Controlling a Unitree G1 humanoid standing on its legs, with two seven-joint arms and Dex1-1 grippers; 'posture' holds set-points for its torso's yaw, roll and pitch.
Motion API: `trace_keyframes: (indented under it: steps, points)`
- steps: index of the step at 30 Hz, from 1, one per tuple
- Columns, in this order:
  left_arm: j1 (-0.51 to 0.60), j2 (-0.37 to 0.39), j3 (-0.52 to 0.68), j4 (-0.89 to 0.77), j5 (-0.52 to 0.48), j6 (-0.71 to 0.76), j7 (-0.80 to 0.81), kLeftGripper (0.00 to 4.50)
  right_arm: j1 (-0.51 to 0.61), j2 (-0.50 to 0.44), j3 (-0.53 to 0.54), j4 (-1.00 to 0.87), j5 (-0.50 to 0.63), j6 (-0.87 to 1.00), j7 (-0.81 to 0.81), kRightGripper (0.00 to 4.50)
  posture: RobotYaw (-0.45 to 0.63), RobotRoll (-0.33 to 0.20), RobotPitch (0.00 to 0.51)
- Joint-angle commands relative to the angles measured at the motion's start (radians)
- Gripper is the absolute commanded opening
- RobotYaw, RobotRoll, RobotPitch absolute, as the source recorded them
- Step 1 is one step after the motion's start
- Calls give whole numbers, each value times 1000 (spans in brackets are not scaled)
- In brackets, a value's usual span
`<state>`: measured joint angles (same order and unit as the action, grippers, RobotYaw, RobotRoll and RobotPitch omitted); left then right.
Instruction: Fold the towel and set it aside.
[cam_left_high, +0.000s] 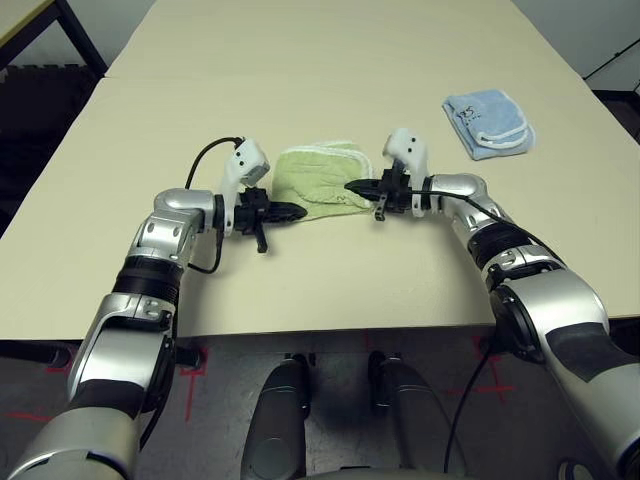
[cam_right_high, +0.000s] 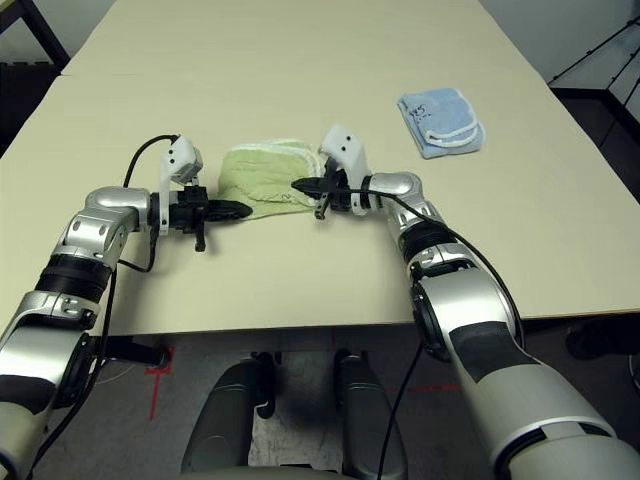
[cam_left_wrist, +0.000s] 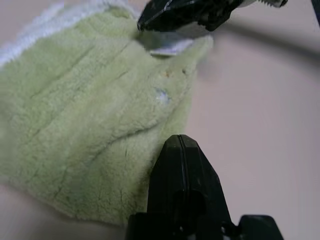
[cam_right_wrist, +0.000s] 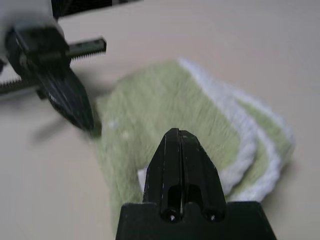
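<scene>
Towel: you can see the light green towel (cam_left_high: 318, 178) lying folded on the table (cam_left_high: 300, 80), near the front edge and between the two arms. Its white edging shows in layers along the far side (a stack of folds, one on top of another).

Left gripper: your left gripper (cam_left_high: 296, 211) is at the towel's left front corner, pointing to the right. Its two black fingers (cam_left_wrist: 181, 165) are pressed tight together. Nothing is between them. The tip sits just by the towel's edge; you cannot tell if it touches.

Right gripper: your right gripper (cam_left_high: 352, 186) points left over the towel's right side. Its fingers (cam_right_wrist: 179, 165) are closed flat against each other, with nothing in them.

Blue cloth: a small light blue cloth (cam_left_high: 489, 124) with white trim lies folded farther back on the right, well apart from the towel.

Containers: you have none here to look into.
</scene>
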<state>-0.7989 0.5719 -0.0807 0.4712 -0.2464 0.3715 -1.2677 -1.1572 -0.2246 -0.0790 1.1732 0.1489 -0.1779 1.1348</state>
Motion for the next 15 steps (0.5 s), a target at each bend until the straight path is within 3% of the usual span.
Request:
trace_keyframes:
  steps: [1, 6, 12, 15]
  points:
    - [-43, 5, 42, -37, -54, 65, 3, 27, -42, -13, -52, -21, 48, 33, -19, 0, 21, 0, 189]
    - [-126, -30, 93, -8, -94, 110, 55, 27, -75, -5, -41, -14, 8, 39, -137, 0, 18, 0, 188]
    - [-177, -98, 60, 208, 49, -16, 276, 27, -86, 56, 3, -8, -50, 56, -270, 0, 19, 0, 192]
    - [-179, -143, 72, 273, 47, -28, 316, 27, -77, 81, 31, 7, -88, 55, -326, 0, 16, 0, 198]
